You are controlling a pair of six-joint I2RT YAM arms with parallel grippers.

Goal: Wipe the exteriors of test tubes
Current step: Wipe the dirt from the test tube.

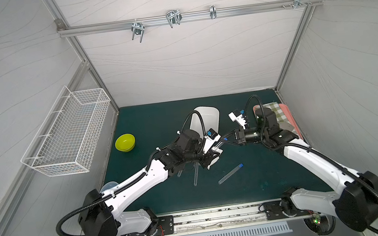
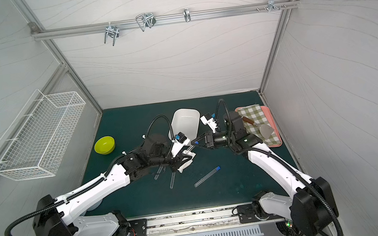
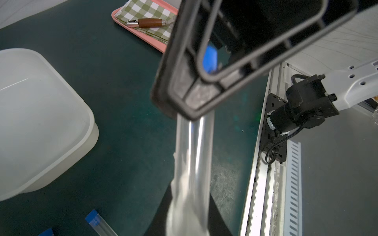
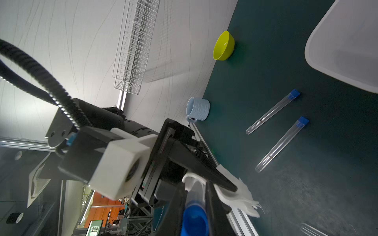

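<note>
One clear blue-capped test tube (image 4: pixel 194 219): cap end clamped in my right gripper (image 2: pixel 195 143), shaft inside white cloth (image 4: pixel 237 197) pinched by left gripper (image 2: pixel 189 155).

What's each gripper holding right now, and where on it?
Right gripper: a slim clear test tube with a blue cap, pinched at the cap end. Left gripper: a white cloth, clamped around that tube's shaft.

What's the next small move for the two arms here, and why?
Probably slide the left gripper lengthwise along the held tube. The right gripper grips its blue-capped end; the left pinches the white cloth around its body, so a stroke would wipe it.
</note>
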